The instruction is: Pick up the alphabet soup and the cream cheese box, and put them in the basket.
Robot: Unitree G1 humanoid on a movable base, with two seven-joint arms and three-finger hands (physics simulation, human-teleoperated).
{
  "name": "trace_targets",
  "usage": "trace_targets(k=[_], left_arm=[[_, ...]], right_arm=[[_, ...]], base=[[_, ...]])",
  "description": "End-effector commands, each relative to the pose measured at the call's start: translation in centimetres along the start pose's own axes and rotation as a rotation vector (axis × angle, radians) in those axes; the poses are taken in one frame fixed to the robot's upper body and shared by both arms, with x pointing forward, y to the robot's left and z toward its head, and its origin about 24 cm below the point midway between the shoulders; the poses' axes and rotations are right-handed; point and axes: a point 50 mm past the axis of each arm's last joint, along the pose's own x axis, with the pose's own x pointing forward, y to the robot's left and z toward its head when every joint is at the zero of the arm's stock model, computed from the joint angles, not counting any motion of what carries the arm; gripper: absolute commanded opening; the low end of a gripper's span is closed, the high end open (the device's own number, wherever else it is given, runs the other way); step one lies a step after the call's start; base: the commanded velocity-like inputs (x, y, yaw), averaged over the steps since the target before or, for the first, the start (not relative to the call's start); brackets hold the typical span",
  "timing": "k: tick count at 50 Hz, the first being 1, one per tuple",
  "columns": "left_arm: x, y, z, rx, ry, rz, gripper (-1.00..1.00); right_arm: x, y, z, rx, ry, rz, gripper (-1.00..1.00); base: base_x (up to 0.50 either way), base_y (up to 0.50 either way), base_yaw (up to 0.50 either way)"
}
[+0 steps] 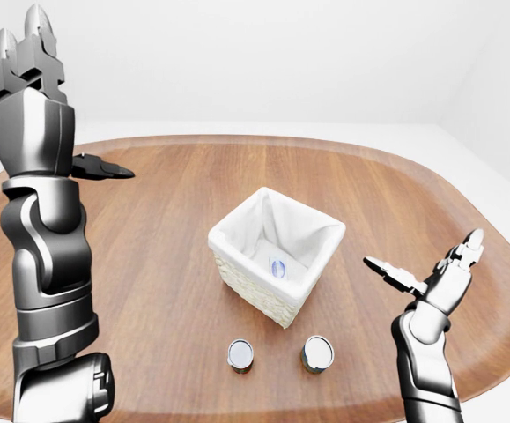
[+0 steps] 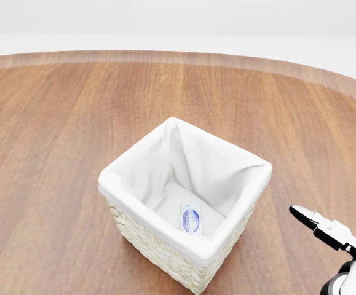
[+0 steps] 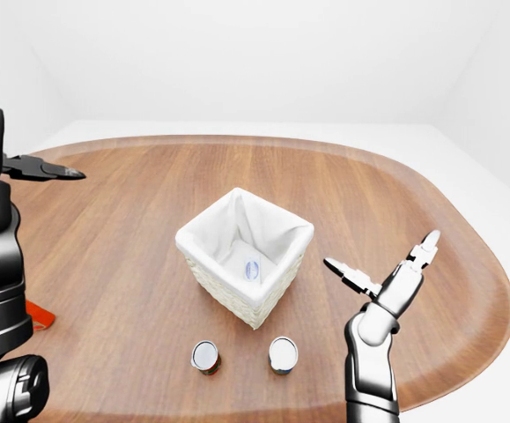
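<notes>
Nearest in the eye views, two cans stand upright on the wooden surface (image 1: 149, 264), side by side but apart, their silver lids facing up. The left can (image 1: 240, 354) and the right can (image 1: 317, 352) both sit just on the near side of the basket; their labels are too small to read, so which one is the alphabet soup cannot be told. At the near left edge of the right-eye view a small red object (image 3: 40, 315) lies on the wood, partly hidden by the left arm.

To the near right, the right hand (image 1: 426, 264) is raised above the surface with its fingers spread wide and nothing between them; one finger points left toward the basket, the others point up and right.

In the middle of the surface stands the wicker basket (image 2: 156, 244) with a white cloth liner, turned so one corner faces the viewer. The cream cheese box (image 2: 190, 219) lies flat on the liner at the bottom of the basket, its blue oval label up.

On the left, the left hand (image 1: 34, 66) is held high on an upright forearm, well apart from the basket, holding nothing; one dark finger juts right, the others point up, so it is open.
</notes>
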Motion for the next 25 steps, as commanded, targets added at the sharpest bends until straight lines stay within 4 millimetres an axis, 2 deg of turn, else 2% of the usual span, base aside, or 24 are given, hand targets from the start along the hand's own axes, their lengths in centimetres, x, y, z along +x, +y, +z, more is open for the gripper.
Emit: trace_targets(k=[1,10,25], left_arm=[[-0.5,0.9,-1.7,-0.007,0.041,0.016,1.00],[-0.9,1.1,-2.9,-0.004,0.075,0.014,1.00],[-0.9,1.2,-2.9,-0.003,0.072,0.013,1.00]], right_arm=[[0.0,0.0,0.0,-0.002,-0.003,0.001,1.00],[0.0,0.0,0.1,-0.003,-0.002,0.000,1.00],[0.0,0.0,0.0,-0.001,0.001,0.001,1.00]], base=[[0.00,0.00,0.00],[0.00,0.00,0.00],[0.00,0.00,0.00]])
